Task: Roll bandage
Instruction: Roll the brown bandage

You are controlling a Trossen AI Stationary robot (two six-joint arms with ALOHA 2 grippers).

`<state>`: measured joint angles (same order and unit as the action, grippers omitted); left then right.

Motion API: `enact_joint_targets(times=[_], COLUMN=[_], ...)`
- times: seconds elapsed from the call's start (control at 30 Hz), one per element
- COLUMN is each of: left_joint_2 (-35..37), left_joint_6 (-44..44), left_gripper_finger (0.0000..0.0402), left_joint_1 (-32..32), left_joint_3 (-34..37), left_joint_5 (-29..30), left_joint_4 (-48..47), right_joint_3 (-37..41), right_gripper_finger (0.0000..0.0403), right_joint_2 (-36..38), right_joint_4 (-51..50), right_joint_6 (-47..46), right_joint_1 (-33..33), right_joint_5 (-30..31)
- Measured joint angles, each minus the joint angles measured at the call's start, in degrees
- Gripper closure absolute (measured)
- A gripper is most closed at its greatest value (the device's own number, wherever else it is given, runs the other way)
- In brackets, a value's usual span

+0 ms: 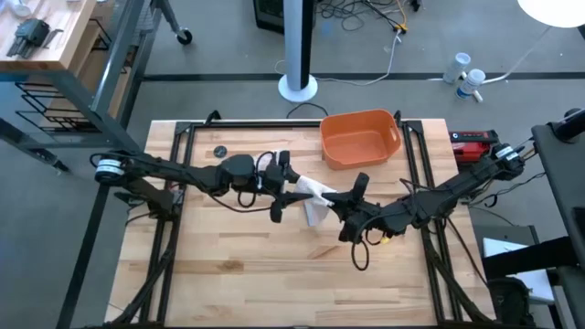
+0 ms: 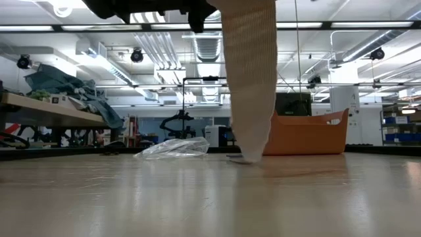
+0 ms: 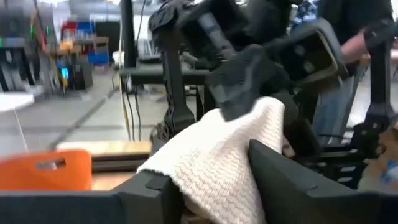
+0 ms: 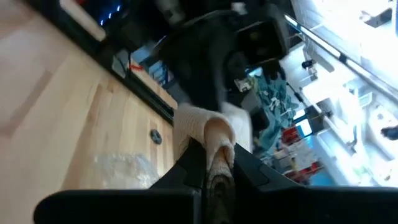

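Observation:
The bandage (image 1: 316, 198) is an off-white gauze strip held up between my two grippers over the middle of the table. In the low view the bandage (image 2: 251, 85) hangs straight down and its lower end (image 2: 246, 158) touches the tabletop. My right gripper (image 1: 336, 201) reaches in level from the right and is shut on the bandage's rolled end. My left gripper (image 1: 294, 190) comes in level from the left. It is open, with a finger on either side of the cloth (image 3: 217, 162). My left gripper has the bandage's hanging cloth (image 3: 186, 165) between its open fingers, coming at it level from the table's left. The cloth lies over the inner edge of one finger (image 3: 149, 186) and against the other (image 3: 280, 174). It is not pinched. My right gripper pinches the bandage's small rolled end (image 4: 216, 138) between its two fingers, level, from the table's right side. The roll is lifted clear of the table. The strip falls away from it, down to the tabletop.
An orange tub (image 1: 359, 137) stands at the far side of the table. A crumpled clear plastic wrapper (image 2: 174, 148) lies on the table beyond the bandage. A small dark round object (image 1: 219, 151) sits at the far left. The wood on the near side of the arms is bare (image 1: 292, 274).

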<state>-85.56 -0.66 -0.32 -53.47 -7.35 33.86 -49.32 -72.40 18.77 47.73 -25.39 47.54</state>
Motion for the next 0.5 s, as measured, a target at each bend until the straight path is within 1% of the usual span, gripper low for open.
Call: enact_joint_targets(times=[0.13,0.23,0.33,0.4,0.5], left_joint_2=[-0.1,0.0,0.0,0.0,0.0], left_joint_6=[5.9,9.2,13.0,15.5,18.5], left_gripper_finger=[0.0303,0.0346,0.0383,0.0393,0.0387], left_joint_1=[-1.3,-2.6,-3.9,-4.8,-5.8], left_joint_3=[0.8,0.9,0.9,1.0,1.1], left_joint_5=[0.3,0.5,3.9,7.4,10.9], left_joint_4=[4.0,6.1,6.3,6.3,6.1], right_joint_3=[0.0,0.0,0.0,0.1,0.6], right_gripper_finger=[0.0359,0.0346,0.0345,0.0349,0.0355], right_joint_2=[2.2,2.9,2.9,2.9,2.6], right_joint_4=[0.6,1.7,1.6,1.4,1.1], right_joint_6=[-8.6,-13.0,-17.4,-20.8,-25.2], right_joint_1=[0.1,0.1,0.2,0.3,0.3], right_joint_5=[-1.0,-1.0,-0.7,-0.3,0.0])
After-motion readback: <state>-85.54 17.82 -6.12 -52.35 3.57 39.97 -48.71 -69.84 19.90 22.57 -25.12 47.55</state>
